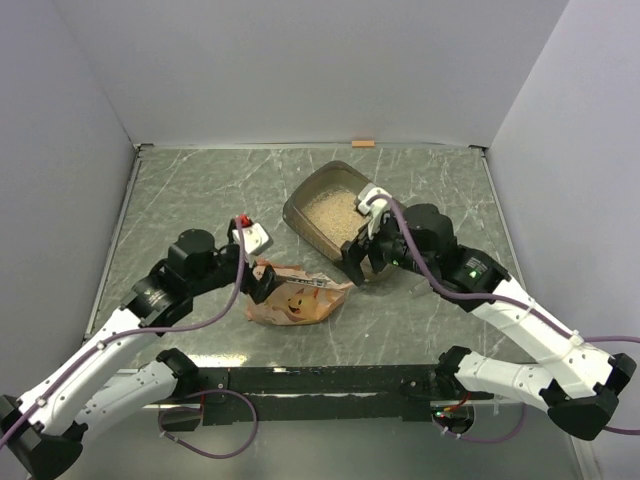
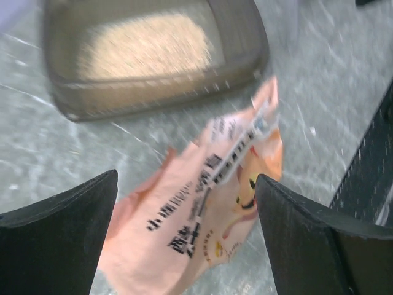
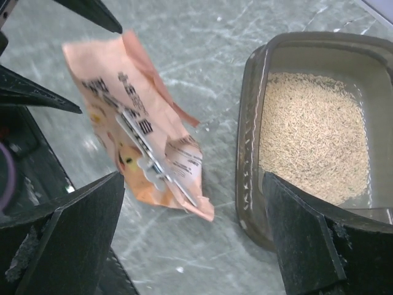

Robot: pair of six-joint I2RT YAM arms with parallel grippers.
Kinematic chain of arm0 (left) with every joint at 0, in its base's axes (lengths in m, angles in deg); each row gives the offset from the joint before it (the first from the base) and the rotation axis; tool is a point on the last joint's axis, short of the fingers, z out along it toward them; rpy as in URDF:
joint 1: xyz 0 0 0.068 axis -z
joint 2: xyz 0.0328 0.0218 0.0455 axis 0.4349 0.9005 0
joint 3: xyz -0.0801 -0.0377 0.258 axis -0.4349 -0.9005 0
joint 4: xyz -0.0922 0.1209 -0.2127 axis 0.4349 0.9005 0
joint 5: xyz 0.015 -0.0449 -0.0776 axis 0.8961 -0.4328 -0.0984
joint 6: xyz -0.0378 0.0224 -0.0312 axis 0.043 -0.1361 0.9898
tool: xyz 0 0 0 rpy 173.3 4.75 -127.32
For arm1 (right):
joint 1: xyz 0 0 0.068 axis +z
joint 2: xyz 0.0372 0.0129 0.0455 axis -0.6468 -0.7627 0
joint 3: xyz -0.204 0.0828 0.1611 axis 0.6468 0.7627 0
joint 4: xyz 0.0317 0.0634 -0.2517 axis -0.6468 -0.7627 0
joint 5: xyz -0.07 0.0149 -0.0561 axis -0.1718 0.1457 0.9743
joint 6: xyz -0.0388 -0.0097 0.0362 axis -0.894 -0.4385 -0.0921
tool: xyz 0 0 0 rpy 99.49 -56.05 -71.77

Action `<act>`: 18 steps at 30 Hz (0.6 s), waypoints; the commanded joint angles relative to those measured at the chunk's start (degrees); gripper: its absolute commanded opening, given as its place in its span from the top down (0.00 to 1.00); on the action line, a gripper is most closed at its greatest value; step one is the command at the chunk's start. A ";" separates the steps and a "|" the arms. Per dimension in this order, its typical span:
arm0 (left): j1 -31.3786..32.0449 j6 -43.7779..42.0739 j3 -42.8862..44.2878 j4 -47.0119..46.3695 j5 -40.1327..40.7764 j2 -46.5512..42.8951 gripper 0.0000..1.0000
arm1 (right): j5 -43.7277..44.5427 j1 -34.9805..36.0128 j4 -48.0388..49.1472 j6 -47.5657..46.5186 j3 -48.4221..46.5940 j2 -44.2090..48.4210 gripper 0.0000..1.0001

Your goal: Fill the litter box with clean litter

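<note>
Grey marbled bench (image 1: 200,190), pale walls round it. Nearest the arm bases, the orange bag (image 1: 300,298) lay flat on the bench, long axis approx. left-right, right end tipped slightly toward the far side. The left end effector (image 2: 185,184) sat at the bag's left end, fingers wide apart, nothing clamped. The bag lay straight ahead of it, btwn and beyond the fingers.

A bit farther back, the right end effector (image 3: 193,178) was also spread wide and empty, just beside the near rim of the litter box (image 1: 300,225). The bag lay to its left and nearer. So the left arm was closer to the bag, the right arm closer to the box.

Beyond both, the box stood angled on the bench w/ a pale layer of litter (image 1: 332,210) over most of its floor. Bag and box were near each other, not touching. Fill prob. done. If more were wanted, a grip at the bag's left end looked the shortest reach.

A small tan strip (image 1: 362,143) lay at the far edge.
</note>
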 commanded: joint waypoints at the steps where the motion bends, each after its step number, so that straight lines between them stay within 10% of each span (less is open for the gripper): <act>1: -0.16 4.98 6.57 0.43 9.82 -1.57 0.03 | 3.89 0.01 -4.03 10.48 -5.24 -1.20 0.00; 11: -0.25 17.39 15.11 1.68 33.39 1.25 0.03 | 18.14 0.19 -4.30 19.48 -3.05 1.68 0.00; 18: -0.25 19.60 12.99 -3.35 34.90 -1.49 0.03 | 20.95 0.19 4.14 18.86 6.61 11.53 0.00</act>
